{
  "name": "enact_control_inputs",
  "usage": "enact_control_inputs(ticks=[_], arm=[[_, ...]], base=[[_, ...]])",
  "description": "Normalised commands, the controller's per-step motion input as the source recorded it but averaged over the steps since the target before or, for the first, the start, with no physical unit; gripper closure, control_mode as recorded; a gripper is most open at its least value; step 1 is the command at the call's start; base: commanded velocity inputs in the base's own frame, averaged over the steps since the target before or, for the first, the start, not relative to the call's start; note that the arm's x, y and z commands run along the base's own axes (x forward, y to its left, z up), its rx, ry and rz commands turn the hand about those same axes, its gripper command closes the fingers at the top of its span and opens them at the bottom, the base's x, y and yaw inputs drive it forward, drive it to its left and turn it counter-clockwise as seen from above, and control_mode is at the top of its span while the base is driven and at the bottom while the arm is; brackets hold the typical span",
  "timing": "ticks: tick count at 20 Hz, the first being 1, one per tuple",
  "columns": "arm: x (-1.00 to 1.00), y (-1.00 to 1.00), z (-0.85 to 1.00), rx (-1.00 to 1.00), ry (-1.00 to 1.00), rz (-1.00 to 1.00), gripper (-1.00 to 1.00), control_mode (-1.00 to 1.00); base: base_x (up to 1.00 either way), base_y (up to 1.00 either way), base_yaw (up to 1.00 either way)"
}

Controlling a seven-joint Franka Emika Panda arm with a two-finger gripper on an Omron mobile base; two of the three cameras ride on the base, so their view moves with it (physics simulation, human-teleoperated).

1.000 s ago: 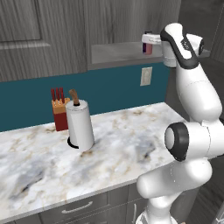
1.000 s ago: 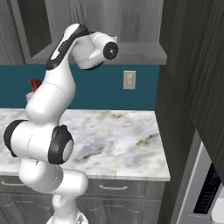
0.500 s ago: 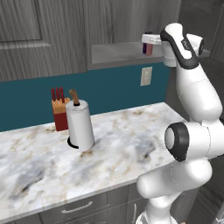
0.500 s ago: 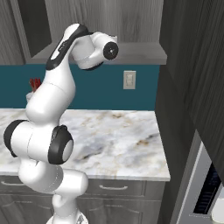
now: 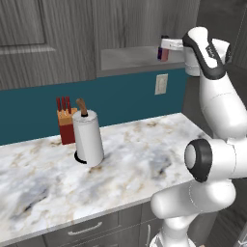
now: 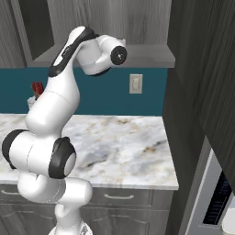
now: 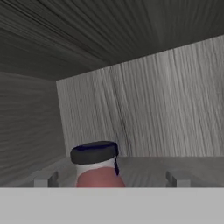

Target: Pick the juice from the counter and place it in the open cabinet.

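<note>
The juice stands upright on the grey shelf of the open cabinet, at the shelf's right end. In the hand view its dark cap and reddish-pink upper part rise between my two finger tips, left of the middle. My gripper reaches into the cabinet at bottle height. It is open, with the fingers spread wide and a gap on each side of the bottle. Behind the bottle is the wood-grain back wall of the cabinet. The counter is in view below the cabinet.
Below the cabinet a marble worktop runs along the teal wall, and on it stand a paper towel roll and a red knife block. A wall outlet sits under the shelf. A tall dark unit closes the right side.
The jaws have spread apart and let go of the juice, which stays on the shelf. The arm has hardly moved.
</note>
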Motion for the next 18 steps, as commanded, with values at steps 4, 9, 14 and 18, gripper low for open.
enact_control_inputs(ticks=[4, 9, 14, 18], arm=[[-0.4, -0.29, 0.0, 0.0, 0.0, 0.0, -1.0, -1.0], [-0.77, -0.26, 0.0, 0.0, 0.0, -0.03, -1.0, -1.0], [-1.0, -0.07, 0.0, 0.0, 0.0, -0.11, -1.0, -1.0], [-0.88, 0.06, -0.01, 0.0, 0.0, -0.2, -1.0, -1.0]], base=[[0.0, 0.0, 0.0], [0.0, 0.0, 0.0], [0.0, 0.0, 0.0], [0.0, 0.0, 0.0]])
